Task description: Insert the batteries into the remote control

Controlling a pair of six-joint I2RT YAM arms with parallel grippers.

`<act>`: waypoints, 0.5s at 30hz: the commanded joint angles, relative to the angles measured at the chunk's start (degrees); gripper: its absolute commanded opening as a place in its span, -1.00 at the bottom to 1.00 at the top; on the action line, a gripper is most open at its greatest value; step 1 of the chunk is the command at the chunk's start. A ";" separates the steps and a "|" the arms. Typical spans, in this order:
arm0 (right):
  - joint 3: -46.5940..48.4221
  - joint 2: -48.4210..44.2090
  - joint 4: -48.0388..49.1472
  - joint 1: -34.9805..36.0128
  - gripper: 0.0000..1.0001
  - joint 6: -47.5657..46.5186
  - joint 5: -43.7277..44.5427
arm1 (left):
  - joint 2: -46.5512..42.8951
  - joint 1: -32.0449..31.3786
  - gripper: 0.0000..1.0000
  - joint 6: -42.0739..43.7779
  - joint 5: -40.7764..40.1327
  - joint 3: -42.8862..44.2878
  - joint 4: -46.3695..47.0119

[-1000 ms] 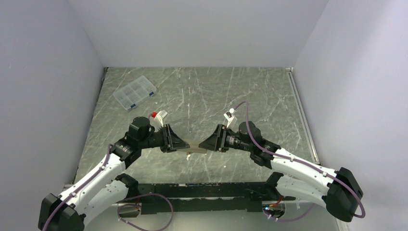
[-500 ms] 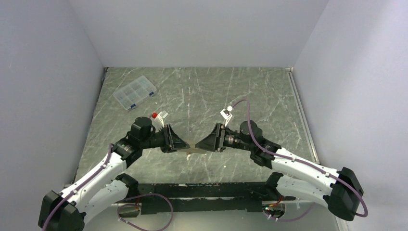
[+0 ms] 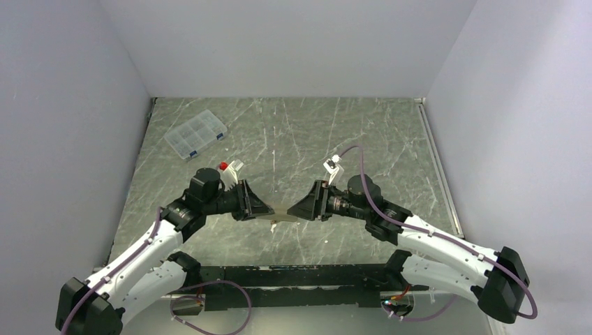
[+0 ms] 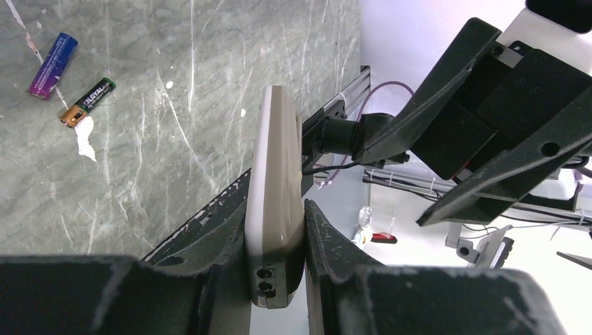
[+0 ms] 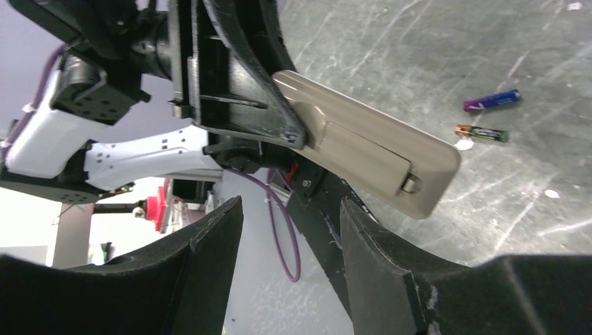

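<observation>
slim beige remote control (image 4: 274,160) clamped in left gripper (image 4: 276,241)

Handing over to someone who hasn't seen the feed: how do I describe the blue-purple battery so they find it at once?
On the grey marbled table, left of the remote control clamped in the left gripper in the left wrist view, two batteries lie close, not touching. Yours is the blue battery with a purple end; its neighbour is dark with green lettering and a copper end.
</observation>
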 commanded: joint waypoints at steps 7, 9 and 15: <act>1.82 -0.51 -4.76 0.30 0.10 -3.23 3.51 | 0.20 -0.17 -1.00 1.21 0.75 3.47 1.30; 2.62 -0.44 -7.19 0.34 0.09 -4.88 4.10 | 0.35 -0.17 -1.00 1.33 1.36 3.66 1.41; 7.22 -0.18 -14.93 0.43 0.07 -13.21 5.86 | 2.00 -0.16 -1.00 2.65 4.88 5.01 1.00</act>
